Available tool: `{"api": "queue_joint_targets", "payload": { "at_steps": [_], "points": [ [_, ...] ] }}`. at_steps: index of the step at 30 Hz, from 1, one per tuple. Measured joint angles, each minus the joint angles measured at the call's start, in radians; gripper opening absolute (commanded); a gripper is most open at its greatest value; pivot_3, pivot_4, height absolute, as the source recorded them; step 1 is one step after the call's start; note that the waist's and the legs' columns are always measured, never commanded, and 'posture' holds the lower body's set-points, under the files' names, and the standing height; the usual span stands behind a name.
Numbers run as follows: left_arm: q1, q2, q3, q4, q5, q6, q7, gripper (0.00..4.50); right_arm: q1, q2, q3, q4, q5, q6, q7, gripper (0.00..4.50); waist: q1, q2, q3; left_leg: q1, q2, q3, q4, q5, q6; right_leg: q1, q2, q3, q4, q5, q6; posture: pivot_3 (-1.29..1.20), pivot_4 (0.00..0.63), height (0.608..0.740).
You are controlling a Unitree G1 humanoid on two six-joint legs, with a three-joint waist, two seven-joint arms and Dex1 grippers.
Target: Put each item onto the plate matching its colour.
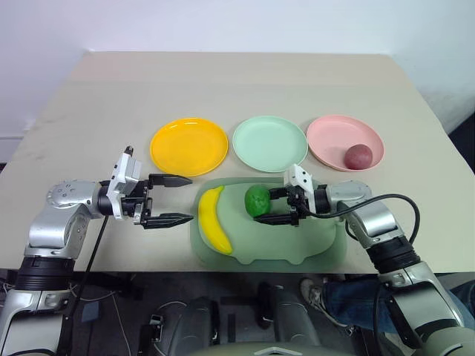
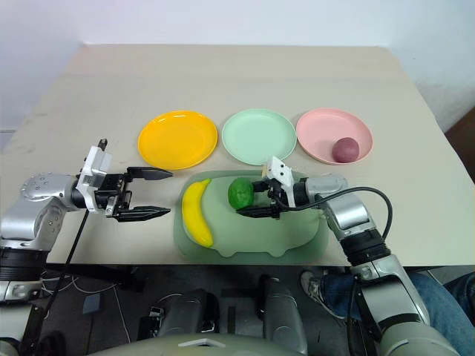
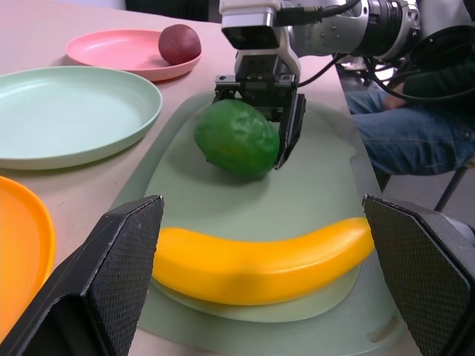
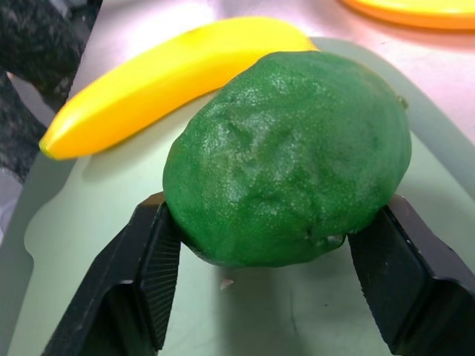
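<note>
While the right gripper (image 1: 278,205) clamps the green fruit (image 1: 257,200), it should lift straight, then carry to the mint plate (image 1: 269,143); left gripper (image 1: 172,199) gapes empty.

bare table (image 1: 223,81) beyond plates (image 1: 269,143)

The left gripper (image 1: 172,200) hangs with its fingers spread wide, pointing toward the right, forearm roughly level. The right gripper (image 1: 276,205) reaches in from the right, pointing left and slightly down, fingers (image 4: 152,274) clamped on the green fruit (image 1: 257,200).
</note>
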Motion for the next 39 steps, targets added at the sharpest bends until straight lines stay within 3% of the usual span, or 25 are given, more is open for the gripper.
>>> {"api": "queue_joint_targets", "payload": {
  "at_steps": [6,14,21,26,34,39],
  "points": [
    [-0.002,0.0,0.0,0.001,0.0,0.0,0.0,4.5,-0.008,0.028,-0.03,0.012,0.028,0.007,-0.024,2.99,-0.001,0.0,0.0,0.0,0.0,0.0,0.0,0.0,0.0,0.0,0.0,0.0,0.0,0.0,0.0,0.0,0.15,0.74],
    [-0.006,-0.003,-0.001,0.003,0.001,-0.002,0.0,4.5,-0.247,0.118,-0.139,0.293,-0.013,-0.077,-0.246,2.99,-0.002,0.0,0.0,0.0,0.0,0.001,0.0,0.001,-0.001,0.0,0.0,0.0,0.0,0.0,0.0,0.0,0.15,0.74],
    [-0.005,-0.003,-0.001,0.002,0.001,-0.002,0.004,4.5,-0.343,0.144,-0.18,0.527,-0.063,-0.187,-0.348,2.99,-0.006,0.0,0.0,0.0,0.0,0.002,-0.001,0.001,-0.001,-0.001,0.0,0.0,0.0,0.0,0.0,0.0,0.15,0.74],
    [-0.004,-0.003,-0.001,0.001,0.001,-0.002,0.006,4.5,-0.393,0.156,-0.196,0.637,-0.094,-0.219,-0.391,4.48,-0.007,0.0,0.0,0.0,0.0,0.002,-0.001,0.001,-0.001,-0.001,0.0,0.0,0.0,0.0,0.0,0.0,0.15,0.74],
    [-0.005,-0.003,-0.001,0.001,0.001,-0.002,0.006,4.5,-0.39,0.167,-0.2,0.634,-0.108,-0.242,-0.36,4.48,-0.006,0.001,0.0,0.0,0.001,0.002,-0.001,0.001,-0.001,-0.001,0.0,0.0,0.0,0.0,0.0,0.0,0.15,0.74],
    [-0.005,-0.003,-0.001,0.001,0.001,-0.002,0.005,4.5,-0.37,0.177,-0.244,0.52,-0.036,-0.216,-0.301,4.48,-0.005,0.001,0.0,0.0,0.001,0.001,-0.001,0.001,-0.001,-0.001,0.0,0.0,0.0,0.0,0.0,0.0,0.15,0.74]
  ]
}}
